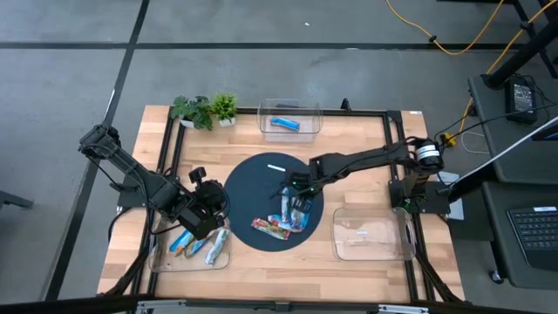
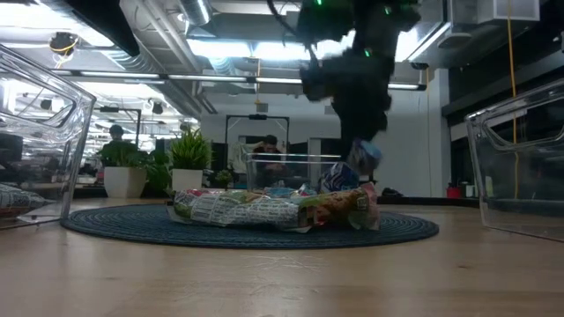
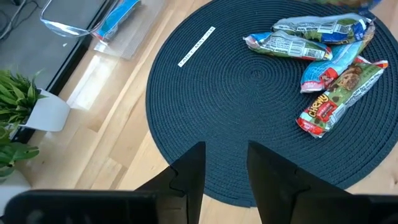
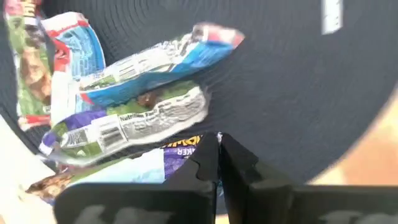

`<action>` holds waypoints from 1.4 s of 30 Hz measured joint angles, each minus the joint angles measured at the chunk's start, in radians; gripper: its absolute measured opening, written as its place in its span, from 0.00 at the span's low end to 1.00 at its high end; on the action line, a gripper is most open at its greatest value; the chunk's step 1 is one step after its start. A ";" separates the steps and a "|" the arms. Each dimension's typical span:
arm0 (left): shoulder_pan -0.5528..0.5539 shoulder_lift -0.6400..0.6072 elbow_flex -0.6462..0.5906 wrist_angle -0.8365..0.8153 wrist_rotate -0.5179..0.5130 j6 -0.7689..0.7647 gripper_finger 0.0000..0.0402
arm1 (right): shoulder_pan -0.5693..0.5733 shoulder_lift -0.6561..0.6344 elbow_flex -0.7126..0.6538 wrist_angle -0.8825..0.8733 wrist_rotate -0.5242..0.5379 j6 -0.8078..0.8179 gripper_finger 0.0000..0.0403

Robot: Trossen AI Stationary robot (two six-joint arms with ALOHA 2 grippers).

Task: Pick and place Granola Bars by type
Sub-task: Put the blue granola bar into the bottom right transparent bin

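Several granola bars lie heaped (image 1: 281,222) on the near right part of a round dark mat (image 1: 253,187); they also show in the left wrist view (image 3: 323,68) and the low view (image 2: 264,210). My right gripper (image 1: 296,196) is over that heap, shut on a blue-and-purple bar (image 4: 177,152). My left gripper (image 1: 205,208) is open at the mat's left edge, its fingers (image 3: 189,174) holding nothing. Beside it, a clear tray (image 1: 157,260) holds several bars (image 1: 199,244). One blue bar (image 1: 284,123) lies in the far tray (image 1: 261,118). My right gripper pinches the blue-and-purple bar's wrapper (image 4: 181,148) between its two shut fingers, coming from above and pointing down. In the low view the bar (image 2: 354,163) hangs below the fingers, right over the heap. Whether its lower end still rests on the heap, I cannot tell.
A thin white strip (image 1: 276,167) lies on the mat's far part. A clear tray (image 1: 370,235) stands at the near right. Two potted plants (image 1: 205,109) stand at the far left corner. A black frame (image 1: 392,139) runs round the tabletop.
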 joint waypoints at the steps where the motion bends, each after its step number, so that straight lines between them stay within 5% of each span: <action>1: 0.000 0.000 0.000 0.000 0.000 0.000 0.27 | -0.002 -0.001 0.024 -0.016 0.014 -0.014 0.02; 9: 0.000 0.000 0.000 0.001 0.000 -0.001 0.26 | -0.011 -0.031 0.151 -0.058 0.014 -0.140 0.02; 18: -0.001 0.000 0.000 0.001 -0.003 -0.001 0.26 | -0.008 -0.158 0.073 -0.077 0.053 -0.219 0.01; 28: -0.001 0.000 0.000 0.005 -0.036 -0.001 0.26 | 0.076 -0.574 -0.151 -0.110 0.070 -0.242 0.01; 35: -0.001 0.000 0.000 0.005 -0.062 -0.008 0.25 | 0.226 -0.869 -0.083 -0.231 0.066 -0.205 0.01; 42: -0.001 0.000 0.000 0.015 -0.104 -0.009 0.25 | 0.320 -1.011 -0.053 -0.284 0.095 -0.199 0.02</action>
